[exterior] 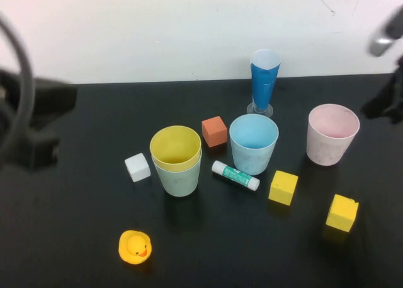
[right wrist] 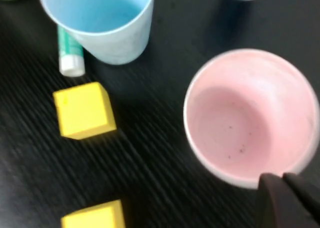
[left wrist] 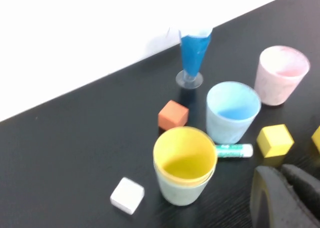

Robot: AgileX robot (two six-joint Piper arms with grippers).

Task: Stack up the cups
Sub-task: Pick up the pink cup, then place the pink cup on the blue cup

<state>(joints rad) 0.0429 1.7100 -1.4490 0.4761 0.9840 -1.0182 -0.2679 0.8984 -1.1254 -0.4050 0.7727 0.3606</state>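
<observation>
A yellow cup sits nested inside a pale green cup left of centre. A light blue cup stands alone at the centre. A pink cup stands alone to its right. My left gripper is shut and empty, raised near the table's left side, with the nested cups ahead of it. My right gripper is shut and empty, hovering just beside the pink cup's rim. The blue cup also shows in the right wrist view.
A blue footed glass stands upright at the back. An orange cube, a white cube, a glue stick, two yellow cubes and a rubber duck lie on the black table.
</observation>
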